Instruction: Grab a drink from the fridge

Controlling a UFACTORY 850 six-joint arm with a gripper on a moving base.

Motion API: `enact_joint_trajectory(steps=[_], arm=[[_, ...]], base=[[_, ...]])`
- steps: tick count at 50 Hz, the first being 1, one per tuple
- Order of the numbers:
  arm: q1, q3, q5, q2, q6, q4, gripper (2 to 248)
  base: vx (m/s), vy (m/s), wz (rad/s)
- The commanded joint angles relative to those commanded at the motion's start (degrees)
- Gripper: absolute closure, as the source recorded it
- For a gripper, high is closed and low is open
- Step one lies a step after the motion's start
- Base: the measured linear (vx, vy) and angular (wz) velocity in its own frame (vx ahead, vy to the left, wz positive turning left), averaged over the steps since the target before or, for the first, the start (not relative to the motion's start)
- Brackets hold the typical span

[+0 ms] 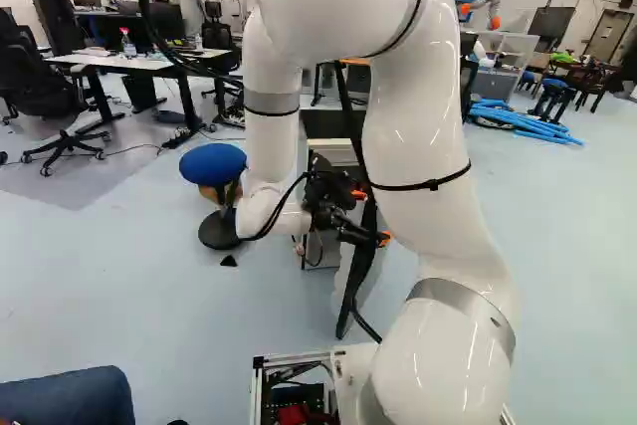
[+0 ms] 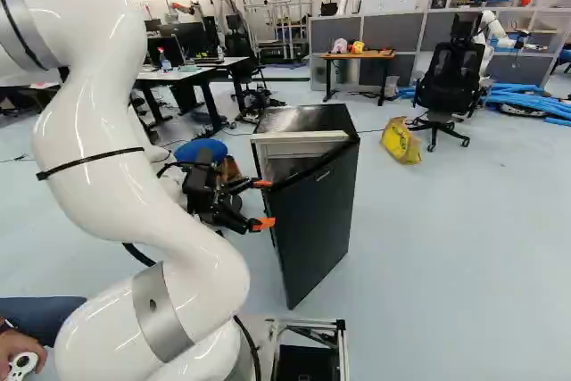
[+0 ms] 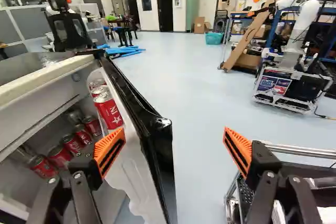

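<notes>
The arm (image 2: 165, 220) is bent down toward the fridge (image 2: 308, 119), which stands on the floor ahead with its door (image 2: 317, 220) part way open. The step in hand looks to be getting inside: the opening shows drinks, but it seems too narrow for an easy reach. In the wrist view the free edge of the door runs ahead of the gripper (image 3: 174, 151), which is spread wide and holds nothing; one finger (image 3: 109, 153) is over the door's inner side, the other out past its outer face. Whether that inner one touches anything I cannot tell. The drinks are red cans: a short row (image 3: 108, 110) in the door's rack, just beyond the inner finger, and a looser group (image 3: 60, 156) deeper in, on a lower level. The next move probably calls for easing the door wider from its inner side, then backing off and lining up on one can, with the rack's nearest the likely pick. Closing from here would risk pinching the door instead of a can, and a careless sweep inward could knock the row or push the door shut.
</notes>
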State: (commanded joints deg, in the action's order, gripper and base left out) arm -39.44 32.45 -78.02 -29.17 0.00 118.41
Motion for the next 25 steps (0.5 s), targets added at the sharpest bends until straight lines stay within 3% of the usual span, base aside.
enact_joint_trajectory(steps=[25], arm=[[7.76, 2.34, -2.06, -0.07, 0.00, 7.39, 3]], base=[[0.000, 0.000, 0.000]])
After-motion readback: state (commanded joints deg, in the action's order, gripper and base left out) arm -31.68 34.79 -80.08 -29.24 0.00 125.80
